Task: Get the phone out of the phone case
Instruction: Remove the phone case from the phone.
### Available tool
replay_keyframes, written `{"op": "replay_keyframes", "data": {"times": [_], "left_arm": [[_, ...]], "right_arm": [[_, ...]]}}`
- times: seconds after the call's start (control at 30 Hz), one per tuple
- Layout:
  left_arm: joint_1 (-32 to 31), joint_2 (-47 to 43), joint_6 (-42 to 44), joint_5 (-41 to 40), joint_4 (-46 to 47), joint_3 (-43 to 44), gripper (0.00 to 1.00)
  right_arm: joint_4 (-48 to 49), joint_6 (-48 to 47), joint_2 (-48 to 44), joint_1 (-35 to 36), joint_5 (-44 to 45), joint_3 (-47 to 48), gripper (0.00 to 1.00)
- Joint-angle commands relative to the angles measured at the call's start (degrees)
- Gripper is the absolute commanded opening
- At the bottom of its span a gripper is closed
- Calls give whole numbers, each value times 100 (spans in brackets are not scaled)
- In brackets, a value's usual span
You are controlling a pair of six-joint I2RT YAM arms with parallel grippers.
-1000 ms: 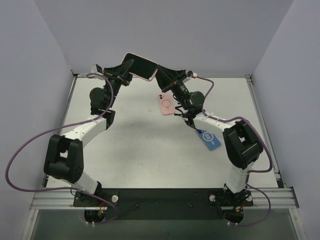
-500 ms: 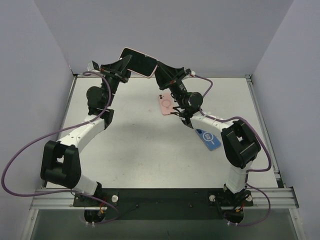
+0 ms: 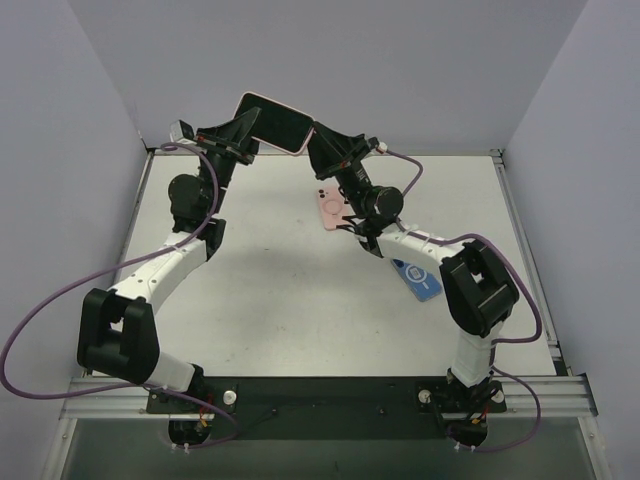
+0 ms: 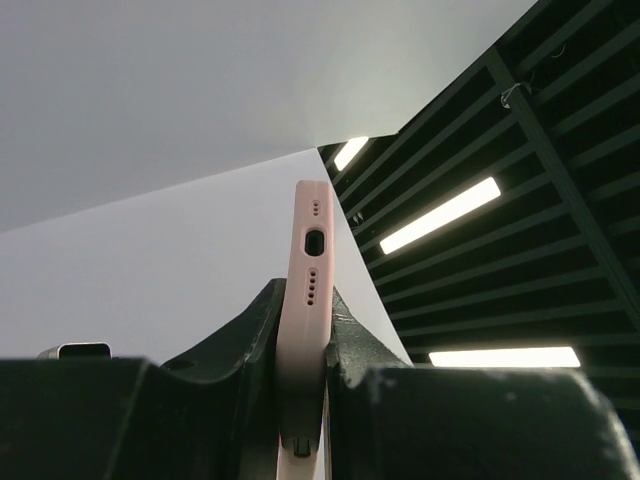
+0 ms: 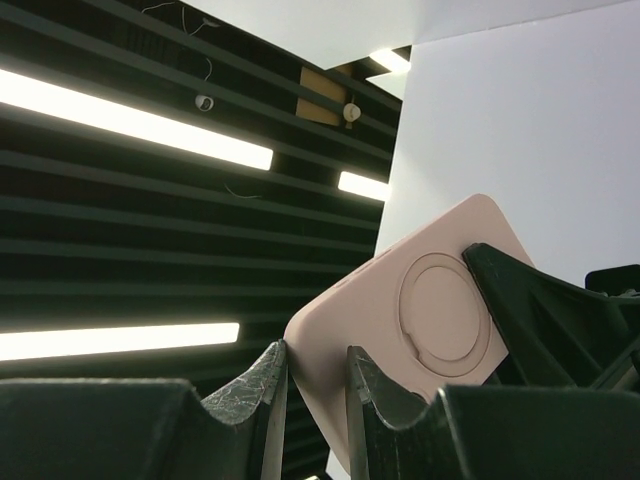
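Observation:
The phone in its pink case (image 3: 275,124) is held up in the air at the back of the table, dark screen towards the top camera. My left gripper (image 3: 250,135) is shut on its left end. In the left wrist view the pink case edge (image 4: 305,260), with its port holes, stands between the jaws of my left gripper (image 4: 305,300). My right gripper (image 3: 318,146) grips the right end. In the right wrist view the case's back with its ring (image 5: 440,300) shows, one corner pinched in my right gripper (image 5: 315,365).
A second pink phone-shaped item (image 3: 331,208) with camera lenses and a ring lies flat on the white table below the right arm. A blue card-like item (image 3: 418,278) lies by the right arm's elbow. Grey walls close in the back and sides.
Both grippers have carried the cased phone a little up and to the left. Both keep their hold on it.

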Motion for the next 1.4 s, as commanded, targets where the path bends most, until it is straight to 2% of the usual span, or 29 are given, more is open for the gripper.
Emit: {"op": "replay_keyframes", "data": {"times": [0.0,0.73,1.37], "left_arm": [[-696,-803,-1058,956,3567,843,0],[-837,-908,-970,973,3462,967,0],[-846,-820,-988,1017,3550,1379,0]], "right_arm": [[73,935,624,339,-466,-259,0],[82,707,1169,497,-466,-786,0],[82,917,1503,673,-387,-418,0]]}}
